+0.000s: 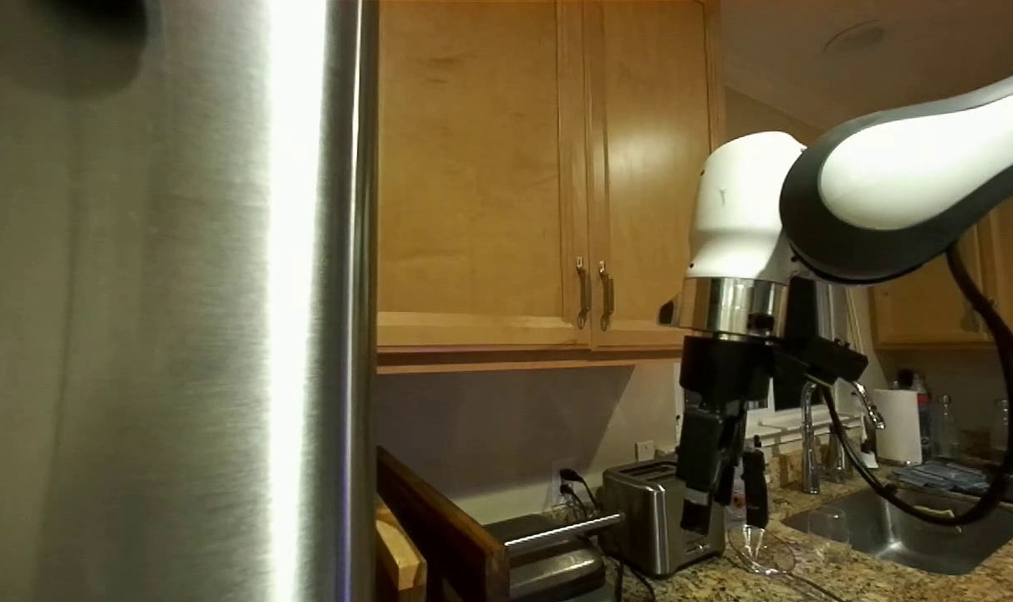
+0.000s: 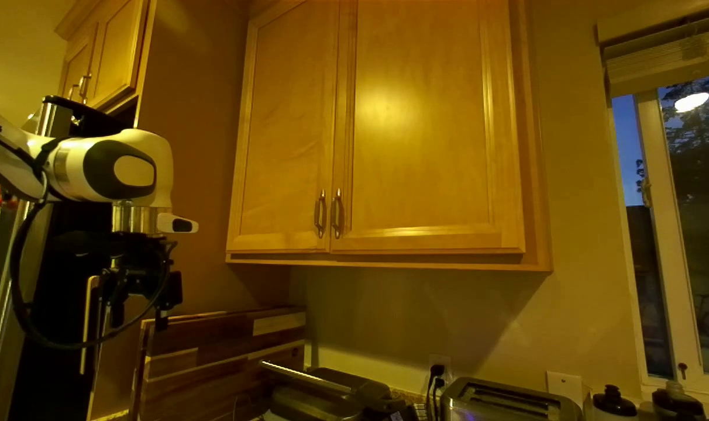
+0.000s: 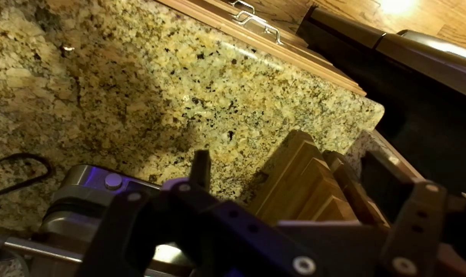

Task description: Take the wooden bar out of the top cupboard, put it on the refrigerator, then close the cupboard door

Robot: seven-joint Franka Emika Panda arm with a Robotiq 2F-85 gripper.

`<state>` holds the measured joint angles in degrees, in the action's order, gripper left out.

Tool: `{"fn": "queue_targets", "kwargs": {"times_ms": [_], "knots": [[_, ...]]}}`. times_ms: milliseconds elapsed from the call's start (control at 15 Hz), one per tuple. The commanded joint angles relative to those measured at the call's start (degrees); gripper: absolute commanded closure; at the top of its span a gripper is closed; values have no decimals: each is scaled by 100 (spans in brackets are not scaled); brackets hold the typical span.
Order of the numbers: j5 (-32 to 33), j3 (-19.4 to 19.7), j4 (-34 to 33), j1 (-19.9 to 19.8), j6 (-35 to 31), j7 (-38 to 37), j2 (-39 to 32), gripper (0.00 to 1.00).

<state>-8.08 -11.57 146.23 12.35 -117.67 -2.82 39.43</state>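
Granite worktop runs along a kitchen wall, its left end stopping near the tall steel refrigerator. Cutting boards stand on edge by that end, and beside them sits a low appliance with a steel handle. Over the back edge hangs the top cupboard, both cupboard doors shut. Further right, in an exterior view, a toaster is partly hidden by the gripper, which points down, jaws wide apart, holding nothing. Past it, a sink is let into the worktop.

No view surely shows the wooden bar; presumably it lies behind one of those doors. A slim pale strip near the gripper is too unclear to name. Likely, then, the first step is in hand, opening the cupboard, though a finished job could look alike. Next, the gripper should rise to a door handle, turn to straddle it and pull outward.
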Motion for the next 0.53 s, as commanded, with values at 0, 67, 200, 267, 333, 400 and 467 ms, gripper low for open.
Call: {"fn": "queue_targets", "kwargs": {"times_ms": [0,67,200,267,333,400,467], "knots": [[332,293,-386,-49,260,539,44,0],[407,367,-571,-90,294,632,3,0],[592,438,-824,-221,256,653,-29,0],[656,479,-954,-296,251,580,-41,0],[742,504,-1096,-438,218,422,-44,0],[794,535,-1211,-529,193,367,-55,0],[835,552,-1344,-665,117,236,-61,0]]}}
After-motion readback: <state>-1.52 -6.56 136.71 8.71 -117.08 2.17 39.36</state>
